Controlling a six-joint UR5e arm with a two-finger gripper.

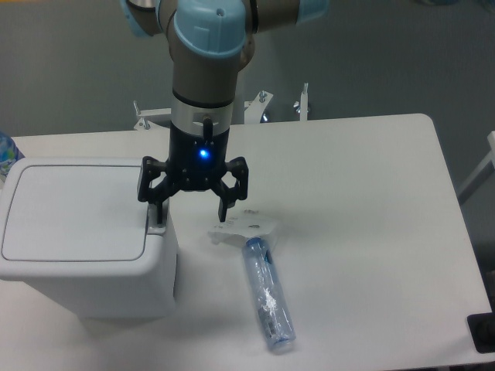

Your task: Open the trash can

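The trash can (pixel 85 239) is a big white boxy bin at the left of the table, its flat lid (pixel 73 210) down. A grey push-button tab (pixel 157 229) sits on its right rim. My gripper (pixel 191 216) hangs tilted down with its fingers spread wide and nothing between them. The left fingertip (pixel 157 219) is on or just above the grey tab. The right fingertip (pixel 224 215) hangs over the table beside the bin, near a crumpled white scrap.
A crumpled white paper scrap (pixel 244 226) lies right of the bin. A clear blue-tinted plastic bottle (pixel 269 296) lies on its side below the scrap. A blue-patterned object (pixel 5 149) shows at the far left edge. Metal brackets (pixel 259 103) stand behind the table.
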